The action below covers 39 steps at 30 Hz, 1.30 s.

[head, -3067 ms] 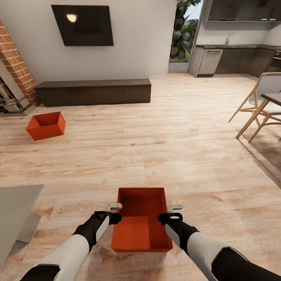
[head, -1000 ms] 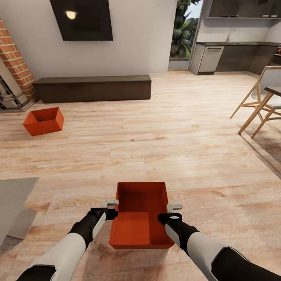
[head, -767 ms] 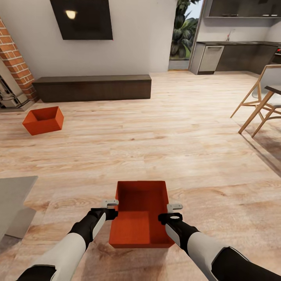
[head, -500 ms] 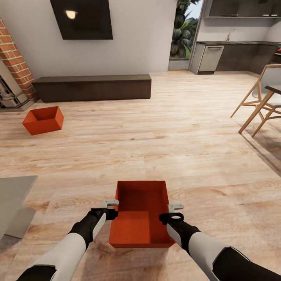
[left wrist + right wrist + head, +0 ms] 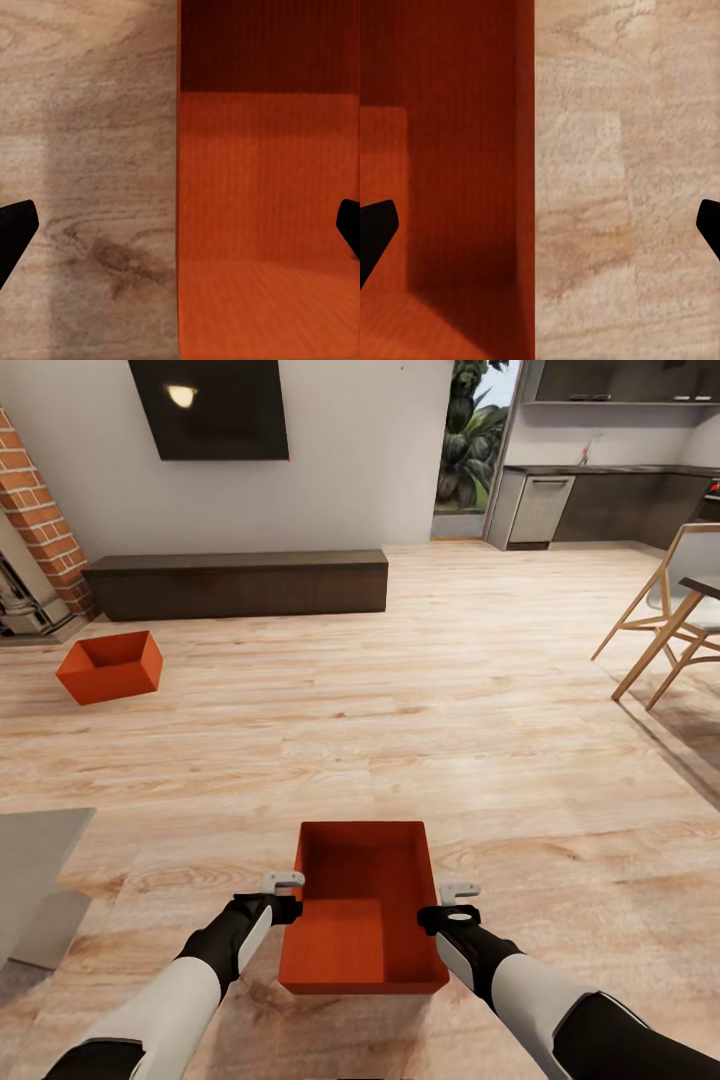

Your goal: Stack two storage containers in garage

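One orange-red storage container (image 5: 360,920) rests on the living room's light wood-plank floor just ahead of me, its open top up. My left gripper (image 5: 285,895) hovers at its left wall, my right gripper (image 5: 455,900) at its right wall. In the left wrist view the left gripper (image 5: 180,232) is open, its dark fingertips (image 5: 15,232) far apart astride the container wall (image 5: 262,187). The right gripper (image 5: 540,232) is open too, straddling the opposite wall (image 5: 465,150). The second storage container (image 5: 110,667) sits far left on the planks, near the brick fireplace (image 5: 35,530).
A long low dark cabinet (image 5: 238,585) runs along the back wall under a black TV (image 5: 210,405). A wooden chair (image 5: 665,620) and table stand at the right. A grey slab (image 5: 35,870) juts in at the left. Kitchen units (image 5: 600,505) lie at the back right.
The view moved a little since the oldest frame. In the last half second my right gripper slid slightly outward to the right; the container and left gripper stayed put.
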Motion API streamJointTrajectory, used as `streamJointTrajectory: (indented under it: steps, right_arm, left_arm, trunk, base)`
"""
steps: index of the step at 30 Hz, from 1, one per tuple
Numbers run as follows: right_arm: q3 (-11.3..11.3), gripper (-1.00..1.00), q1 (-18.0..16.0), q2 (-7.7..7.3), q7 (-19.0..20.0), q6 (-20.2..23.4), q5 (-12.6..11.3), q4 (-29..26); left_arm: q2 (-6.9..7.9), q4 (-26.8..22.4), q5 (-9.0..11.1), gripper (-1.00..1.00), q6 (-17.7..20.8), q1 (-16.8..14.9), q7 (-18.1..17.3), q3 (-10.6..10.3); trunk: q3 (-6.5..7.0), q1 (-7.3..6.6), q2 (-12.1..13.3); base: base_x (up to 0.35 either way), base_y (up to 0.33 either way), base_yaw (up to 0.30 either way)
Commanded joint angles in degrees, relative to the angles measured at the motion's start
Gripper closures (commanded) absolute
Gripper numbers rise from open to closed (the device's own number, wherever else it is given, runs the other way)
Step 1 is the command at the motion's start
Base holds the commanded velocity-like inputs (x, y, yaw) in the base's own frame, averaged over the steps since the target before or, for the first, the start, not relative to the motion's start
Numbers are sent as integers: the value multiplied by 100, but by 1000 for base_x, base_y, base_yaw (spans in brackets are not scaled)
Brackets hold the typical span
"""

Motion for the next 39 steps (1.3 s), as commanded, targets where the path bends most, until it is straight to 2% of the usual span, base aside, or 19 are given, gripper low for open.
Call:
streamJointTrajectory:
  steps: [1, 3, 11, 39]
  right_arm:
    - [49, -100, -2, 2, -36, 42, -23, -13]
    - [49, -100, -2, 9, -36, 45, -23, -13]
    - [49, -100, -2, 29, -36, 48, -23, -13]
    - [49, -100, -2, 39, -36, 48, -23, -13]
  left_arm:
    - [-2, -10, 13, -100, 32, -1, 22, -1]
    - [1, -10, 8, -100, 32, -1, 19, -1]
    - [4, -10, 3, -100, 32, -1, 15, -1]
    - [-5, 6, 14, -100, 32, -1, 29, -1]
  trunk:
    - [-22, 22, -43]
    - [-58, 66, -124]
    - [-58, 66, -124]
    - [-561, 681, -1246]
  base:
    - [0, 0, 0]
    - [0, 0, 0]
    - [0, 0, 0]
    - [0, 0, 0]
